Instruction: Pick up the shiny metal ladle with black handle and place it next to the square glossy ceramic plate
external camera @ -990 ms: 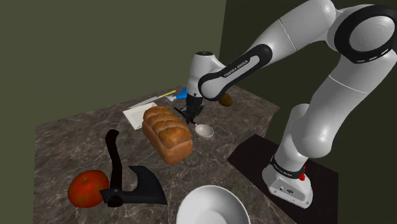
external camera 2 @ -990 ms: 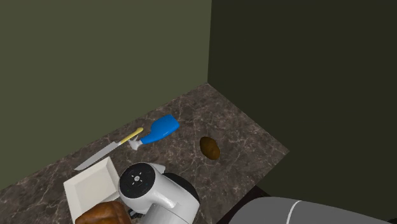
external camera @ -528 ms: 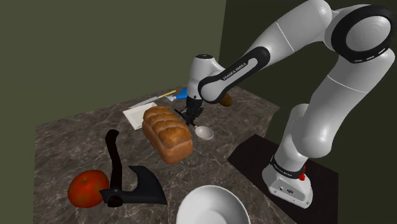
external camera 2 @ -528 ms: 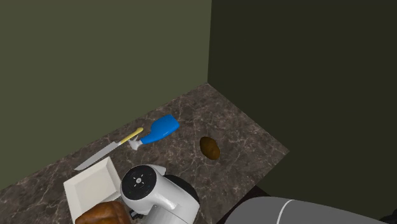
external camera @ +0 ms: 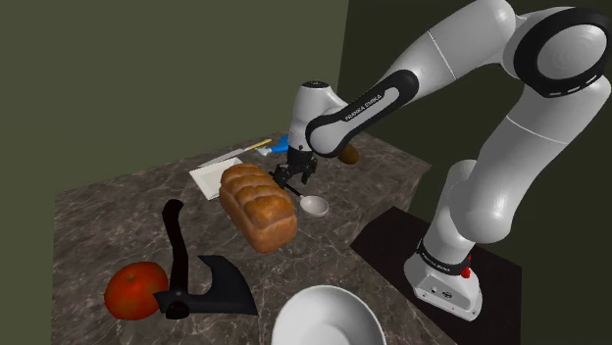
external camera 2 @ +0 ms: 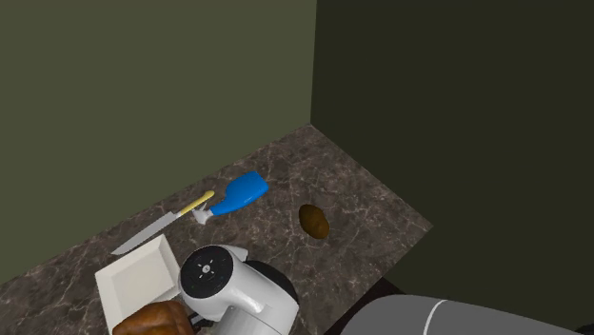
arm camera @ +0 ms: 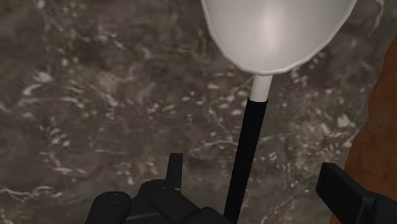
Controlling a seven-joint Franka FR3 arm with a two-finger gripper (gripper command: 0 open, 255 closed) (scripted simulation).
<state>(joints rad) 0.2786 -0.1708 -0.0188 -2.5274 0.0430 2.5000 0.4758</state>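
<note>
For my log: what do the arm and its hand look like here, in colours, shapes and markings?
The arm is glossy white, built of rounded tubular links with black bands at the joints. One black band carries white lettering. Its base is white with a small red spot. The hand is all black, with two blocky fingers.

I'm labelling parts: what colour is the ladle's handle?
The ladle's handle is black; it shows best in the wrist view.

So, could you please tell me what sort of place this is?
Most likely a kitchen counter: a dark marbled top carrying a bread loaf, a knife and a ladle.
</note>
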